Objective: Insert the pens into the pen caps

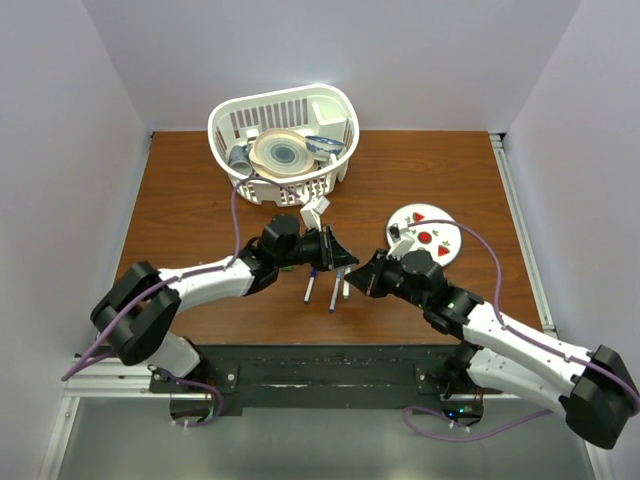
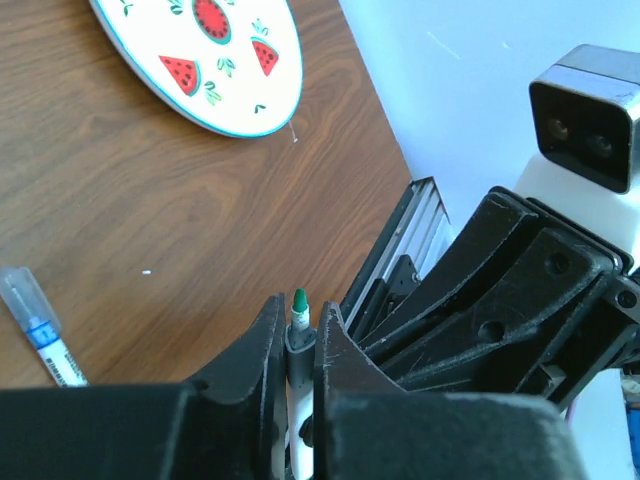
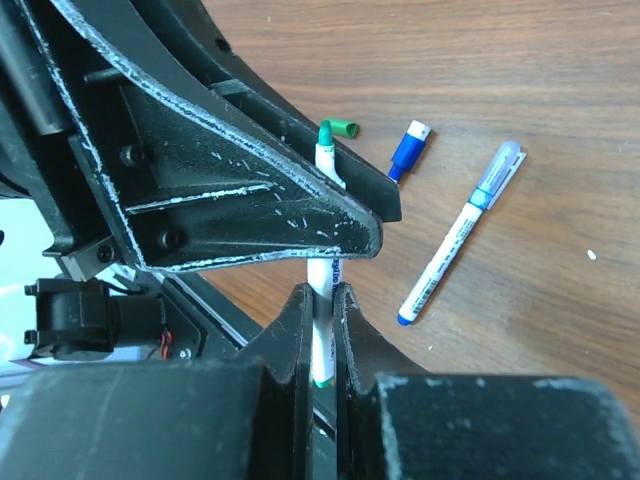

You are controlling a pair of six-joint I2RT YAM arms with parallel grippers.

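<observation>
A green-tipped pen (image 2: 298,303) with a white barrel is held at both ends above the table. My left gripper (image 2: 297,322) is shut on it just behind the green tip. My right gripper (image 3: 320,305) is shut on its rear end, where a green band shows. In the right wrist view the left gripper's fingers (image 3: 300,215) cross the pen (image 3: 320,272). The green cap (image 3: 343,128) lies loose on the wood beyond, and the blue cap is on a white pen lying there. A white pen (image 3: 450,250) with a blue end and a pale see-through cap lies to their right. From above, both grippers (image 1: 338,258) (image 1: 360,275) meet at the table's front centre.
A white basket (image 1: 285,140) holding dishes stands at the back of the table. A watermelon-patterned plate (image 1: 430,232) lies right of centre. Two pens (image 1: 310,285) (image 1: 333,297) lie near the front edge below the grippers. The right arm fills the right side of the left wrist view.
</observation>
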